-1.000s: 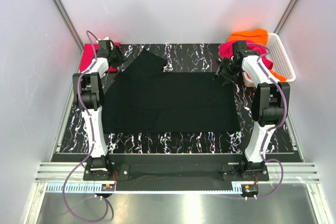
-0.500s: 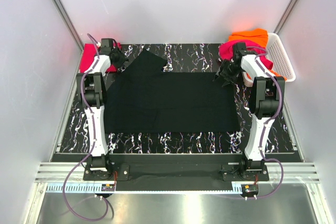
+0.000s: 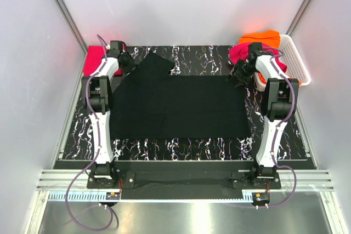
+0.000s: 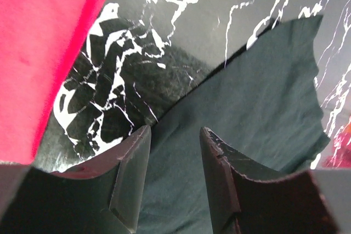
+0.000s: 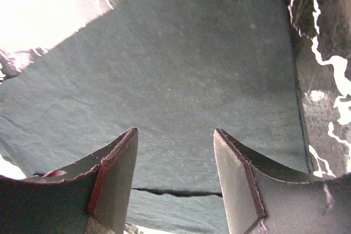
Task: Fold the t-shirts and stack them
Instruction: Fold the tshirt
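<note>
- The black t-shirt (image 3: 181,108) lies spread flat in the middle of the table (image 3: 181,147), its near hem straight.
- At its far corners, the left gripper (image 4: 174,135) and the right gripper (image 5: 175,135) stand parted over the cloth, holding nothing. I think both should pinch the edge equally deep before folding.
- Beyond, the red-pink t-shirt (image 3: 93,61) lies far left.
</note>
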